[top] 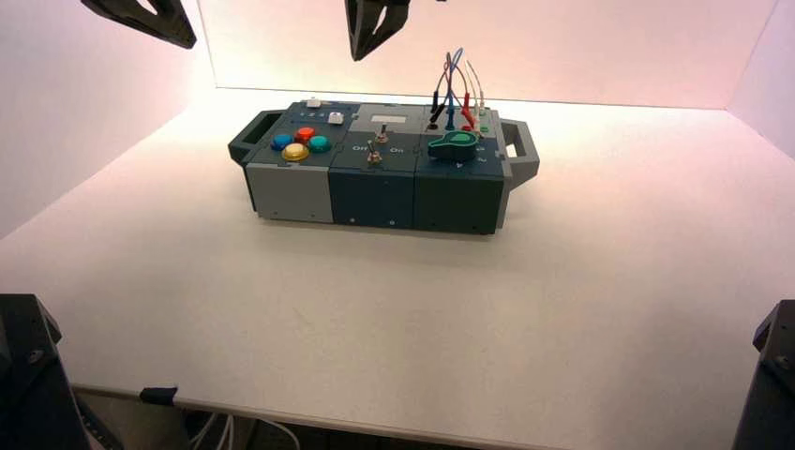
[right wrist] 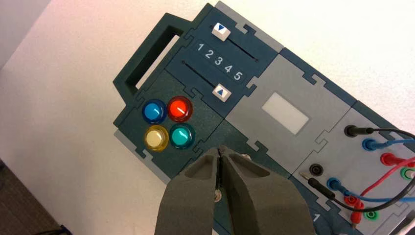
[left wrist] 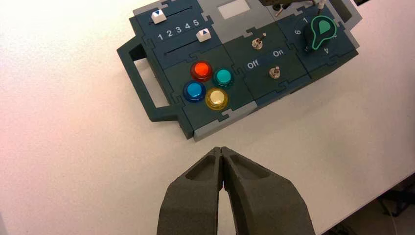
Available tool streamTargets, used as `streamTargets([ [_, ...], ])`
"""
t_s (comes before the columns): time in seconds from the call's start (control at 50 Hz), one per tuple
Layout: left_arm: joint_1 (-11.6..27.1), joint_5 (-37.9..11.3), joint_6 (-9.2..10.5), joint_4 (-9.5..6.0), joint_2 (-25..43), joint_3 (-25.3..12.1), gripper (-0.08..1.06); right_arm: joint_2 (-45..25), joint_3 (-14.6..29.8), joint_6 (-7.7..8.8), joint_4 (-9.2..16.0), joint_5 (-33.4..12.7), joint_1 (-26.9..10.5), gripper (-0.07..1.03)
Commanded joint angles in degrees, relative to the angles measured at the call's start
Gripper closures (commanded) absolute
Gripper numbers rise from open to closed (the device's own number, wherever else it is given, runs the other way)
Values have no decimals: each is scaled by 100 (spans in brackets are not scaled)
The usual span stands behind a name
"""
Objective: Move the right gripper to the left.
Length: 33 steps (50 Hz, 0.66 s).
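Observation:
My right gripper (top: 360,52) is shut and empty. It hangs low over the back of the box (top: 375,192), about over its middle. In the right wrist view its tips (right wrist: 221,150) sit above the dark panel with the two toggle switches (top: 377,146), just beside the teal button (right wrist: 181,136). One toggle (right wrist: 217,196) shows through the slit between the fingers. My left gripper (top: 150,19) is shut and empty, high at the far left. In its own view it (left wrist: 221,150) hangs over bare table in front of the box's button corner.
The box bears blue (top: 281,142), red (top: 305,133), yellow (top: 295,152) and teal (top: 320,143) buttons. It also has two white sliders (right wrist: 220,32), one near 1 and one near 5, a green knob (top: 453,144), plugged wires (top: 459,89) and end handles (top: 247,141). Black arm bases (top: 28,375) fill the near corners.

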<state>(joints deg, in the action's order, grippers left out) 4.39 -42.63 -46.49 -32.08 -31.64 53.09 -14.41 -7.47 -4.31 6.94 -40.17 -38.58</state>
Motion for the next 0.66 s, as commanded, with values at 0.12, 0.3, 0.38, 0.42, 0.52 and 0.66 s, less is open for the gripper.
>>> streamTargets([
  [0.12,-9,26,-9,-26,-26,-88,100,70,193,-53,-9,9,-70,98],
  [0.3,-18,26,-9,-26,-26,-97,100,105,97,-44,-44,0,-70,98],
  [0.38,-9,26,-9,-26,-26,-88,100,123,70,-35,-53,0,-70,98],
  [0.42,-18,26,-9,-26,-26,-88,100,149,53,-35,-53,0,-70,98],
  [0.52,-18,26,-9,-26,-26,-88,100,185,35,-35,-53,-9,-70,98],
  [0.66,-9,26,-9,-26,-26,-88,100,229,0,-35,-53,-44,-70,98],
])
